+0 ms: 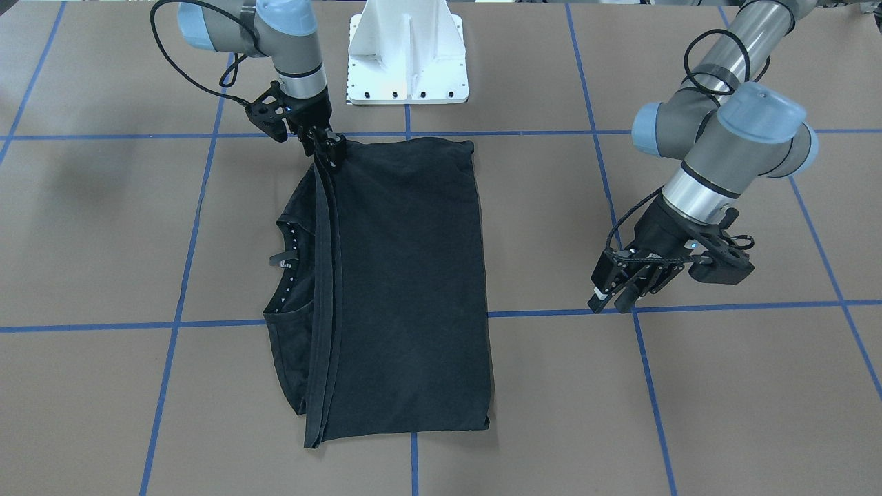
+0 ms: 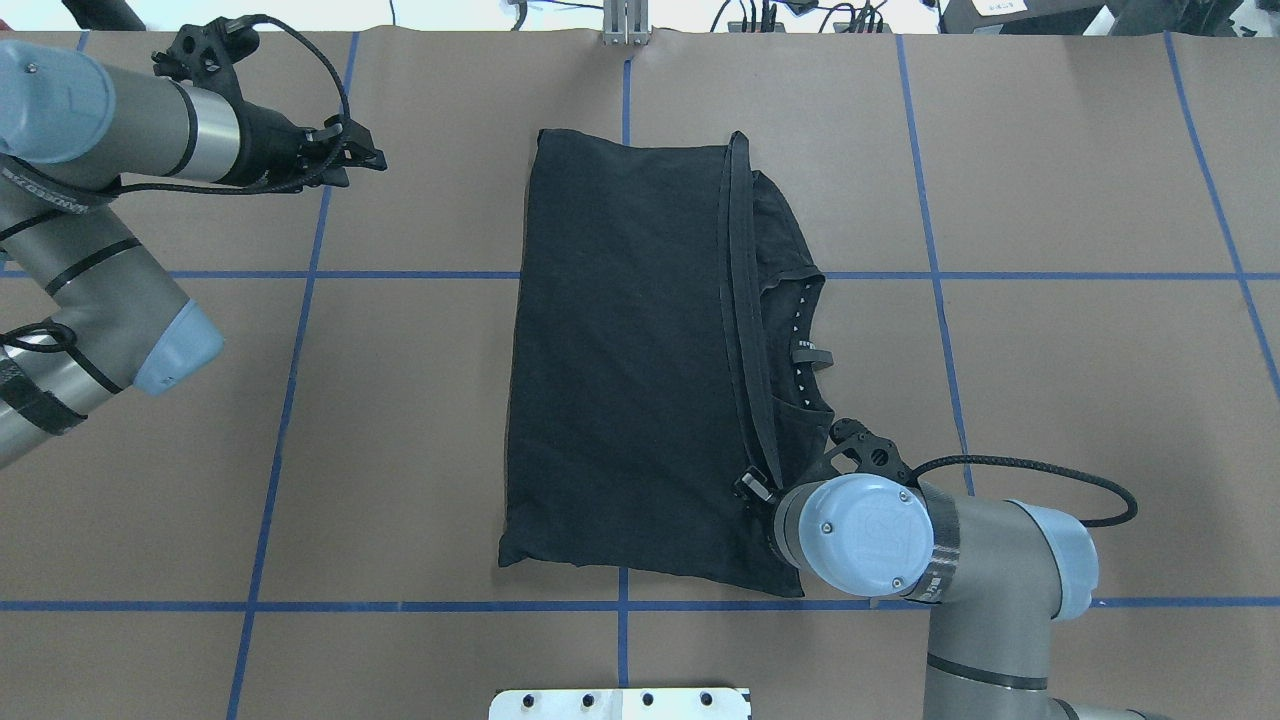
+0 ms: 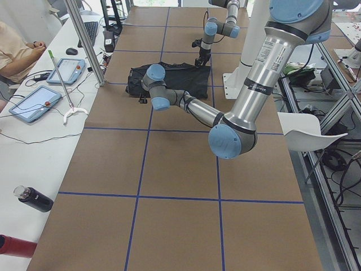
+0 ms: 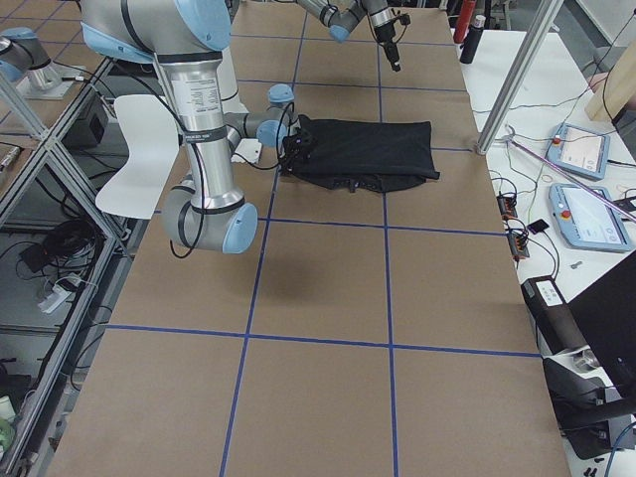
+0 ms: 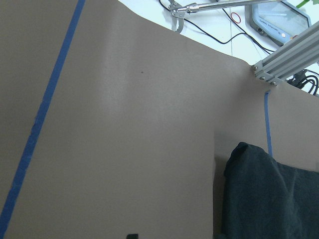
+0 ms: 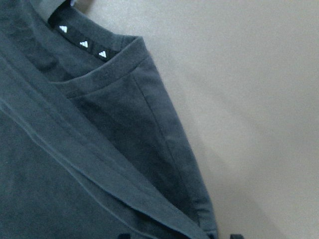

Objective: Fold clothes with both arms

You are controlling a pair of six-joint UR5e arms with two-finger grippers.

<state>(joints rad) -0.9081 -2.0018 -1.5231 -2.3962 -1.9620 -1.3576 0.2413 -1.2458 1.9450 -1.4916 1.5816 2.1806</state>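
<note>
Jaws: right jaws are seen spread astride the robot-side corner of the hem (image 2: 738, 300), nothing pinched; left jaws are spread, empty.
Shirt: T-shirt (image 2: 620, 360) lies folded at the middle of the desk (image 2: 400, 400), hem laid beside collar (image 2: 800, 340); left jaws are held well apart from it.
Handling: judged light, limp, slippery between layers; corners should be taken, both layers together.
Axis: long side runs away from the robot; collar faces its right.

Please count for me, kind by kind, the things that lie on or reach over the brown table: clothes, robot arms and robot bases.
Black short-sleeved cotton T-shirt: 1
Grey metal jointed robot arms with light blue joint caps (left arm, right arm): 2
White metal pedestal base: 1
Total: 4
</note>
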